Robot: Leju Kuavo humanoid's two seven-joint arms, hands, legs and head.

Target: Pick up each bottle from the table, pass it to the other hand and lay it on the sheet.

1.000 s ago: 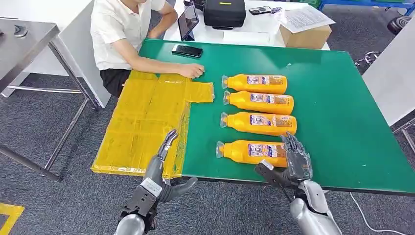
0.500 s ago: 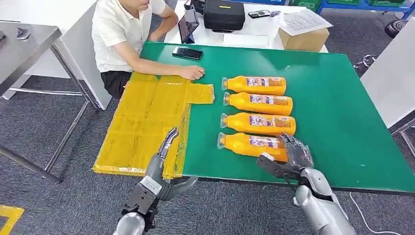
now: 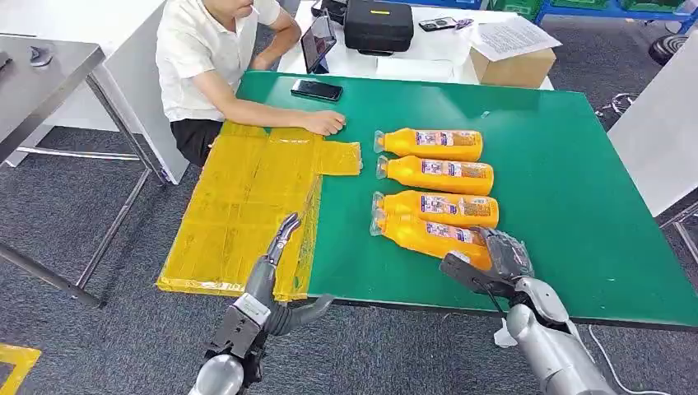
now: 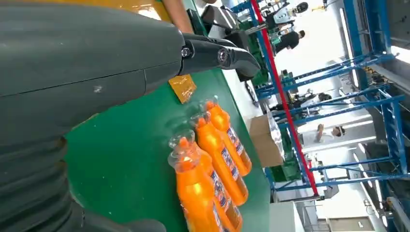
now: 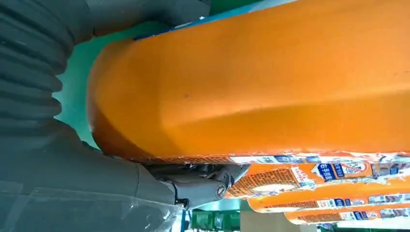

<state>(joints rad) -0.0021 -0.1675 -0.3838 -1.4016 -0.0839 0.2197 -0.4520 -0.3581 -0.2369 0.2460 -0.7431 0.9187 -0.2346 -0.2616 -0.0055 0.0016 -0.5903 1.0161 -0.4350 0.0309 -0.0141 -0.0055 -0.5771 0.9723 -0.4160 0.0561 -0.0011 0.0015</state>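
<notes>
The right hand [image 3: 498,262] is wrapped round the base end of the nearest orange plastic bottle with the printed label [image 3: 428,236], by the near edge of the green table [image 3: 576,206]. That bottle sits askew, its clear cap end nosing against the next orange bottle [image 3: 436,207]; from here I can't tell whether it has left the tabletop. Two more orange bottles [image 3: 432,158] lie side by side further back, towards the far edge. The left hand [image 3: 276,280] hovers with fingers spread and nothing in it, over the near edge of the yellow taped sheet [image 3: 239,206] on the table's left side.

That bottle looks full, so I'd judge it fairly heavy, its smooth plastic slippery. A grip nearer the labelled middle would balance it better for the hand-over. A seated person's hand [image 3: 323,122] rests at the sheet's far corner.
</notes>
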